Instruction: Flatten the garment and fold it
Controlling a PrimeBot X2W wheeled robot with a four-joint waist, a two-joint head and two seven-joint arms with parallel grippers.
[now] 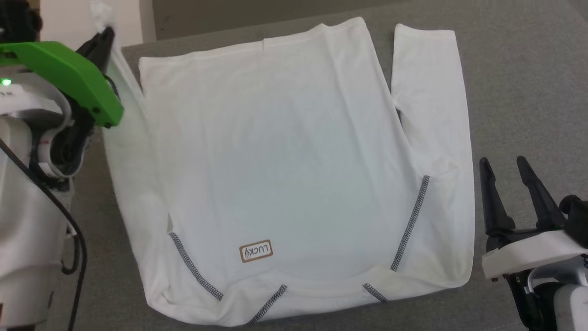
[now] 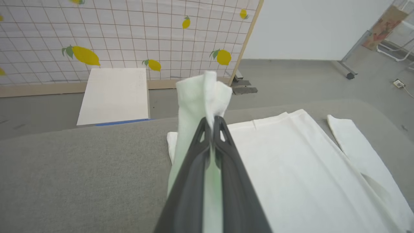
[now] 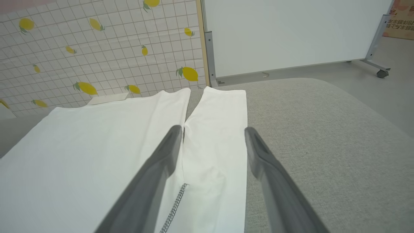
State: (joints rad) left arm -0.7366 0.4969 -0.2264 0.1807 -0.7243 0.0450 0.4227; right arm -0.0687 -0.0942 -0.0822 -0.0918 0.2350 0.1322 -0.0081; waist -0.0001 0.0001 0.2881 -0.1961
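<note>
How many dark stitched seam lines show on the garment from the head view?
4. Left line beside the label; middle line and short line near the bottom edge; long line at the right. Folds in the garment may hide others.

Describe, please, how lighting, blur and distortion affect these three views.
Head view: the white thin-fabric shirt is nearly washed out at its middle, creases faint. Left wrist view: the shut left gripper blurs toward the bottom edge, and the pinched sleeve looks tinted greenish. Right wrist view: the open right gripper looks soft, and the grey fabric surface bows at its far edge, a wide-angle effect.
</note>
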